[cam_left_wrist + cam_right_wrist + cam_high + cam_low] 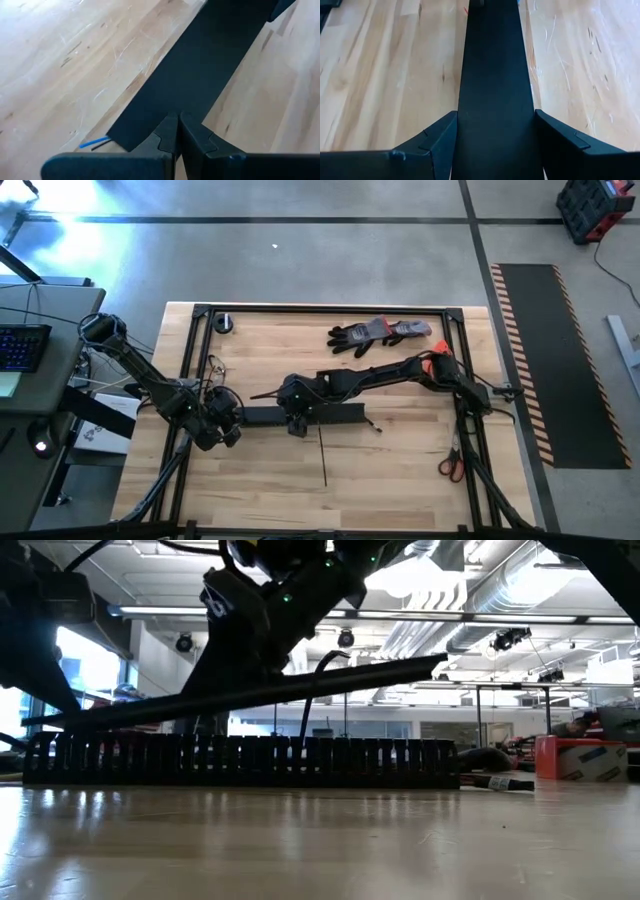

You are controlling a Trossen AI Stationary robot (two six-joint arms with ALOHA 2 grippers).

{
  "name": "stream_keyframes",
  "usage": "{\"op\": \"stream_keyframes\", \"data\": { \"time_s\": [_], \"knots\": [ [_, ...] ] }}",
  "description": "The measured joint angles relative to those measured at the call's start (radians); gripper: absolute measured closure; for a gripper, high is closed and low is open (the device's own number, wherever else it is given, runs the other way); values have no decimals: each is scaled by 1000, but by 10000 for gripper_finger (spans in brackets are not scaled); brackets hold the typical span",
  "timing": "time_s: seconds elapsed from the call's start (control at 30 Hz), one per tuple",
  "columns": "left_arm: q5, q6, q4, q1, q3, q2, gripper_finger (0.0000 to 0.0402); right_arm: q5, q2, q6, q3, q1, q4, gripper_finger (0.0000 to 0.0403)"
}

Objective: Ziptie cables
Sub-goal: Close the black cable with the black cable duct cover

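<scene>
Holding flat black strip [495, 100] across its width, right gripper [495, 145] keeps fingers spread to strip's edges; strip runs straight ahead from jaws, one end raised over slotted bar [240, 762], likely as cover. Left gripper [177, 142] pinched fully closed at strip's far end, steadying it. Cables [95, 143] just beside left fingertips, mostly hidden under strip; blue and dark tips poke out, long axis apparently along bar.

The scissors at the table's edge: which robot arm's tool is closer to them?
Right. The right tool sits mid-table, gripping the flat black strip; the red-handled scissors lie off to its own side. The left tool is farther away, across the table.
</scene>
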Motion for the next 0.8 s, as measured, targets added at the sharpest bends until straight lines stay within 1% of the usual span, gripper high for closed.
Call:
{"op": "stream_keyframes", "data": {
  "time_s": [0.27, 0.8],
  "knots": [
    [-33, 18, -2, 0, 0, 24, 401, 5, 0, 20, -10, 8, -22, 197],
    [-44, 24, 4, 0, 0, 33, 401, 4, 0, 31, -8, 14, -2, 197]
  ]
}}
